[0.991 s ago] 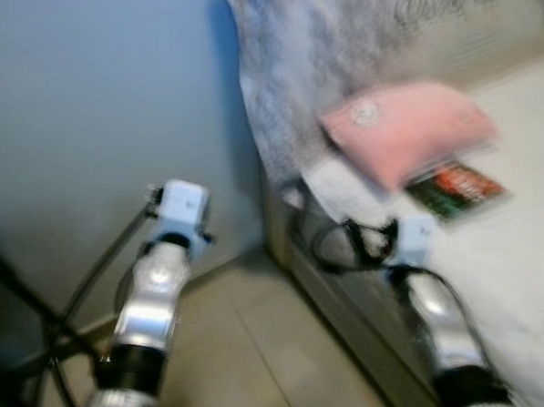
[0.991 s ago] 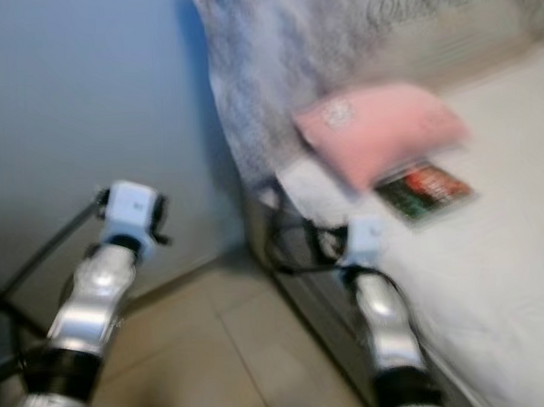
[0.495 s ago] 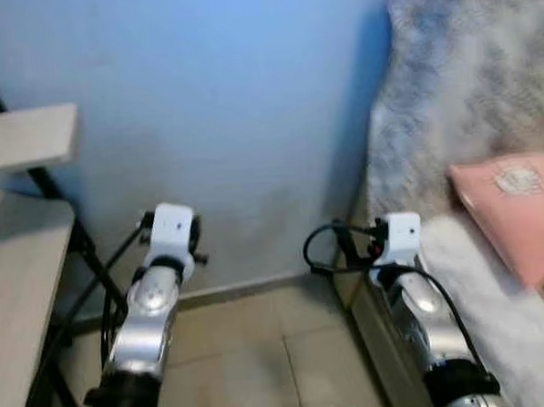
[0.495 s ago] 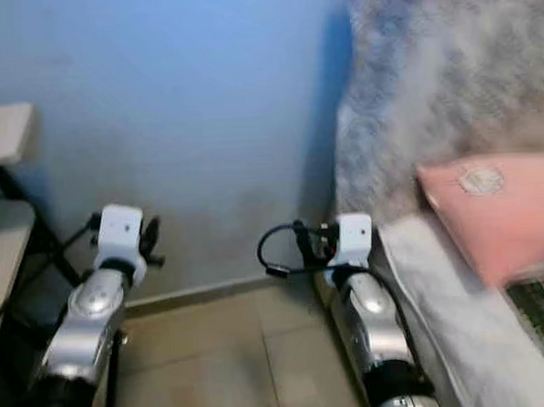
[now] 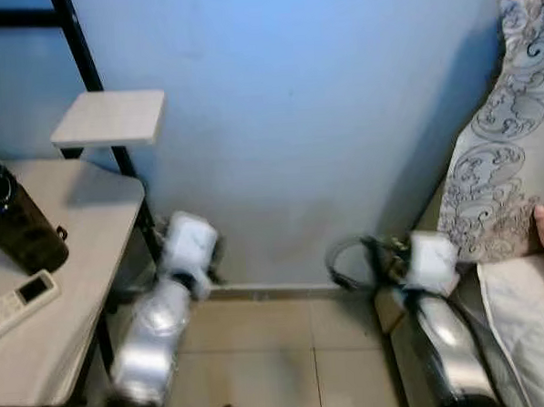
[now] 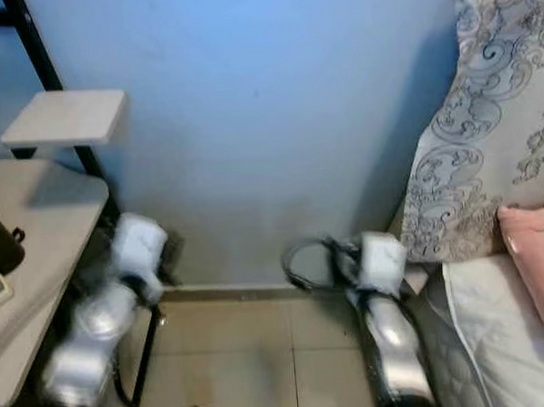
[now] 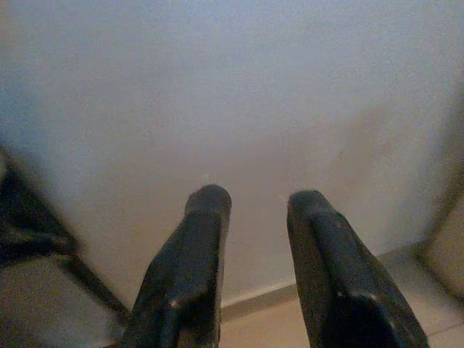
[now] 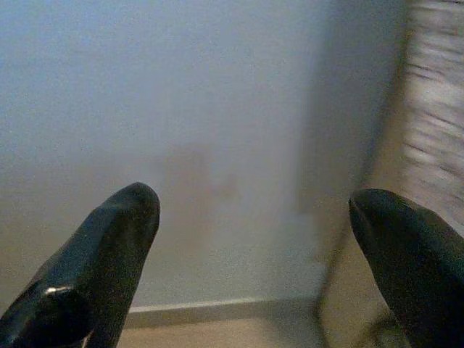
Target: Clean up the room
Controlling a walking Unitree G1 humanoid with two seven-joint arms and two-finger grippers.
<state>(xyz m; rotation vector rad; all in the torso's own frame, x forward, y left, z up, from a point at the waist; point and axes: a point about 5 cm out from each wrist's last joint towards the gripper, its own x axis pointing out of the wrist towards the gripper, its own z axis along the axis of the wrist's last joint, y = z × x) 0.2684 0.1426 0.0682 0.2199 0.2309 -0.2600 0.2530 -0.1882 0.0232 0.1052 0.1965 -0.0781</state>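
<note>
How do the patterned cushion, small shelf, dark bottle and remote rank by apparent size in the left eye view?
Largest to smallest, as they look:
1. patterned cushion, partly cut off
2. dark bottle
3. small shelf
4. remote

Bottle and remote are both partly cropped.

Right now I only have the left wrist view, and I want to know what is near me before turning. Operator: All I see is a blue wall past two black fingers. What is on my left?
Observer: A light table stands there, bearing a dark bottle and a white remote.
Operator: Anything above it?
Observer: A small pale shelf on a black frame.
Operator: And to my right?
Observer: A bed with a patterned cover and a pink pillow.
Operator: Is the right gripper holding anything?
Observer: No, the right gripper is wide open, facing the wall.
</note>
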